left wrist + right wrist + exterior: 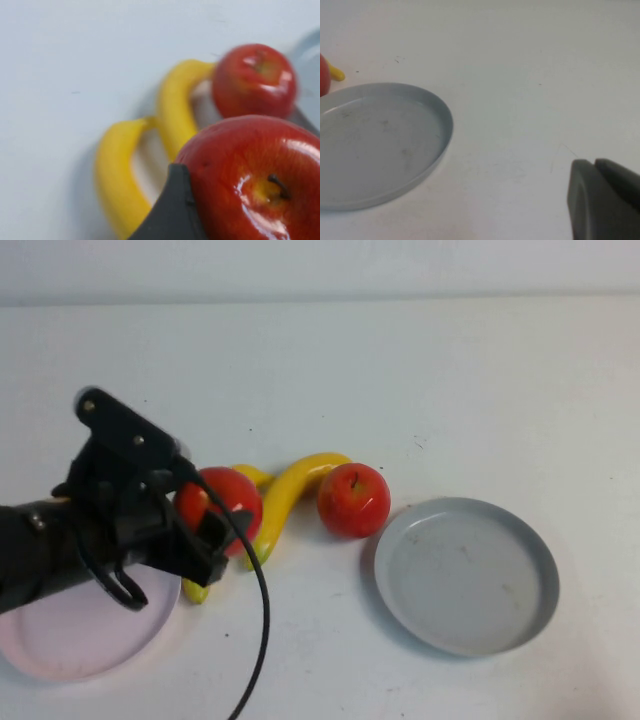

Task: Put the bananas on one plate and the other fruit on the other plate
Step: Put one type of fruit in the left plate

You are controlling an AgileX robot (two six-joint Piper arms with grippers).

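We see the left gripper (205, 530) closed around one red apple (222, 502), held beside the pink plate (75, 635), at its edge nearest the grey plate (465, 575). The second apple (353, 500) sits on the table (400, 380) just beside the grey plate, touching one banana (290, 490). The other banana (115, 180) lies partly under the held apple. The right gripper (605, 200) hangs near the grey plate; it is shut.
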